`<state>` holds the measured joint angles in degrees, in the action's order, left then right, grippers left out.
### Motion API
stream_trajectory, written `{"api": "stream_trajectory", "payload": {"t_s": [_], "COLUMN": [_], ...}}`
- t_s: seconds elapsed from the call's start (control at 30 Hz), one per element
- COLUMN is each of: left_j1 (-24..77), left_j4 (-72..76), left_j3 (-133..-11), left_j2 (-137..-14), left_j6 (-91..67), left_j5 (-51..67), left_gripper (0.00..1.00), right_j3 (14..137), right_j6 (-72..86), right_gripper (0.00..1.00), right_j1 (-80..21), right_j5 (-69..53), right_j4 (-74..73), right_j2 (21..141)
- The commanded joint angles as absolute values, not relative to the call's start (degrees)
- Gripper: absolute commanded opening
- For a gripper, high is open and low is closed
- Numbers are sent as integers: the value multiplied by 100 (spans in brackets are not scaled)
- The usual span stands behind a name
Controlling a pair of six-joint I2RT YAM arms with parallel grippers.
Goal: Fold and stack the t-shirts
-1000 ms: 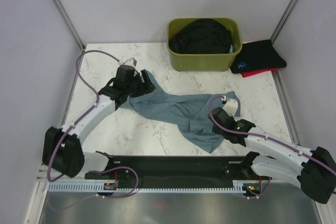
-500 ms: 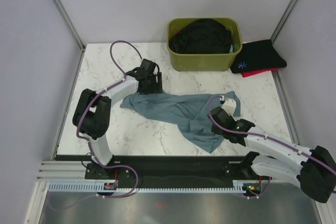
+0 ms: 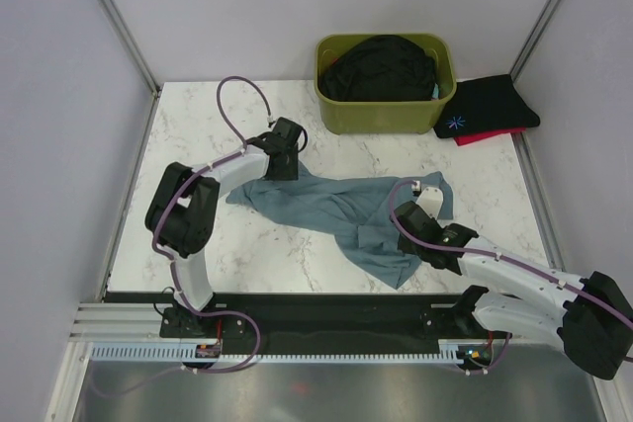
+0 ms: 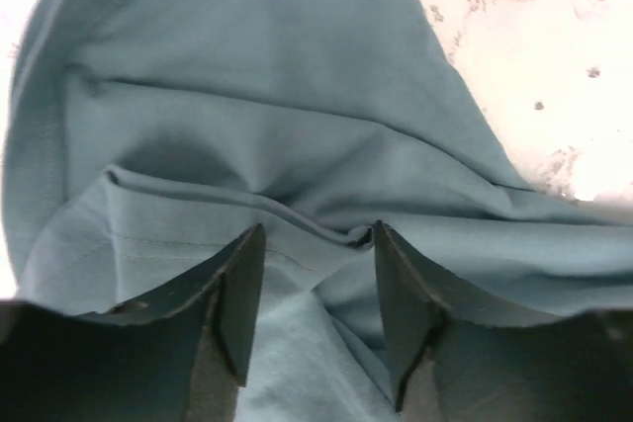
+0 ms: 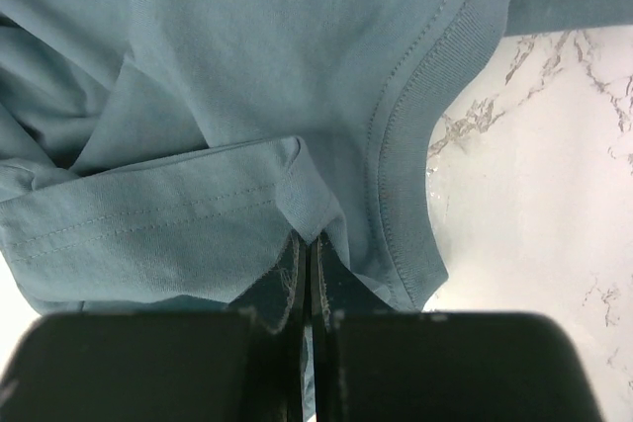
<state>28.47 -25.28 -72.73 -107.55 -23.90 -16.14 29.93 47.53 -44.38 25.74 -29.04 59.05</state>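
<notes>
- Fingers (image 5: 282, 284) of your right gripper (image 5: 305, 244) are pinched almost together, clamping a hemmed fold of the teal t-shirt (image 5: 247, 66).
- Your left gripper (image 4: 312, 234) has its fingers (image 4: 237, 294) spread apart. They straddle a raised ridge of the same shirt without clamping it, and the tips are down in the cloth.
- From the top camera, the left gripper (image 3: 282, 150) sits at the shirt's far-left corner and the right gripper (image 3: 420, 207) at its right edge.
- The teal t-shirt (image 3: 326, 210) lies crumpled and unfolded mid-table, stretched diagonally between the two grippers on the marble table (image 3: 198, 126).
- The olive-green bin (image 3: 381, 118) stands at the far edge, right of centre. You can see a bunched black t-shirt (image 3: 381, 66) in it, heaped up to the rim.
- Just right of the bin, at the far-right corner, is the stack. A folded black tee with blue print (image 3: 490, 106) lies on top, and a red tee (image 3: 475, 137) shows as a sliver beneath it.
</notes>
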Motion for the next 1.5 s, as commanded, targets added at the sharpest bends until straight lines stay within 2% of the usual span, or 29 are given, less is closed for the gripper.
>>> {"api": "stream_trajectory", "payload": {"t_s": [0.0,0.03,0.07,0.13,0.17,0.23,0.27,0.43,0.53,0.67,0.87,1.0,1.13,1.47], "left_j1": [2830,2839,2830,2830,2821,2830,2830,2786,2777,2777,2777,2769,2769,2786], "left_j4": [-2505,-2522,-2514,-2531,-2540,-2540,-2540,-2952,-3233,-3900,-4341,-4281,-3519,-3112], "left_j3": [-7233,-7225,-7216,-7163,-7154,-7128,-7119,-7233,-7303,-7637,-8498,-9122,-9387,-10213], "left_j2": [-10697,-10661,-10618,-10469,-10424,-10293,-10266,-9854,-9046,-7764,-5829,-4809,-3887,-3481], "left_j6": [-2197,-2206,-2215,-2259,-2276,-2285,-2259,-2460,-2575,-2444,-1751,-1232,-634,-27], "left_j5": [-2215,-2241,-2241,-2250,-2259,-2285,-2303,-2303,-2066,-2267,-2584,-2890,-2796,-2409], "left_gripper": [54,52,42,28,14,4,2,2,2,2,2,2,2,2], "right_j3": [3102,3103,3103,3111,3111,3111,3120,3287,3778,5286,7632,8726,9429,10125], "right_j6": [4667,4658,4658,4649,4641,4658,4658,4510,4220,3702,2542,1515,1047,-272], "right_gripper": [0,0,0,0,0,0,0,0,0,0,0,0,0,0], "right_j1": [-4421,-4421,-4421,-4421,-4421,-4421,-4421,-4412,-4342,-4245,-4245,-4245,-4245,-4245], "right_j5": [2601,2593,2593,2584,2601,2636,2645,2663,2759,3084,3647,3718,3771,2523], "right_j4": [-2768,-2751,-2760,-2760,-2760,-2760,-2768,-2786,-3057,-3839,-4237,-3842,-3157,-1645], "right_j2": [5924,5950,5985,6020,6038,6064,6082,6144,6100,5881,5433,4958,4405,3727]}}
